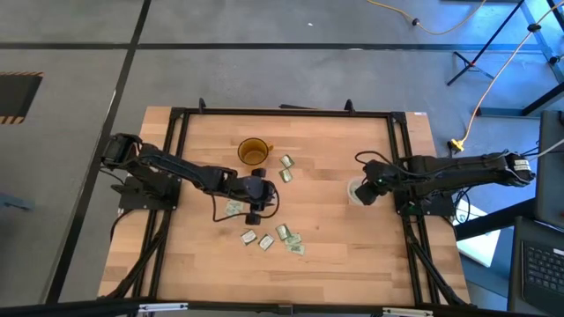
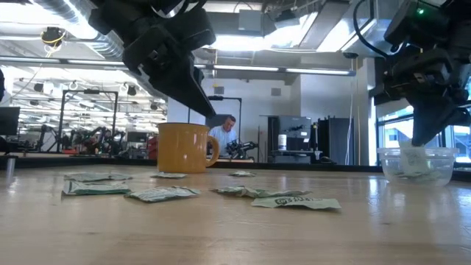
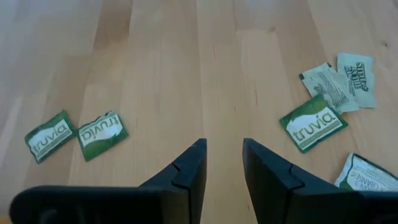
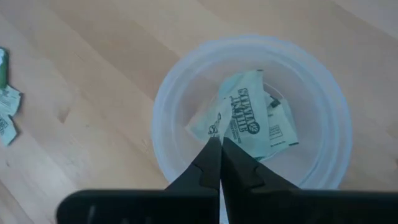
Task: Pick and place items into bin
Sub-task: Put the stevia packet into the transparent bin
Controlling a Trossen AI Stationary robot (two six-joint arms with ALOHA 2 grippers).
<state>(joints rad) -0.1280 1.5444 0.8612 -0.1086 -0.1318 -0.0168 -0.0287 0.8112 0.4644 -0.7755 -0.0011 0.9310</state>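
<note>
right gripper (image 4: 221,146) closed over bin (image 4: 180,93) — perhaps pinching a packet (image 4: 245,118)

The table (image 1: 335,255) carries 1 amber cup (image 1: 253,152) and 1 clear bin (image 1: 353,190). About 8 packets lie loose on the wood: 2 (image 1: 286,161) just beside the cup, 1 or 2 overlapping (image 1: 233,208) near the middle, and about 5 (image 1: 283,232) toward the near edge. At least 2 more packets (image 4: 249,118) lie in the bin, overlapping, so I can't count them exactly.
</note>
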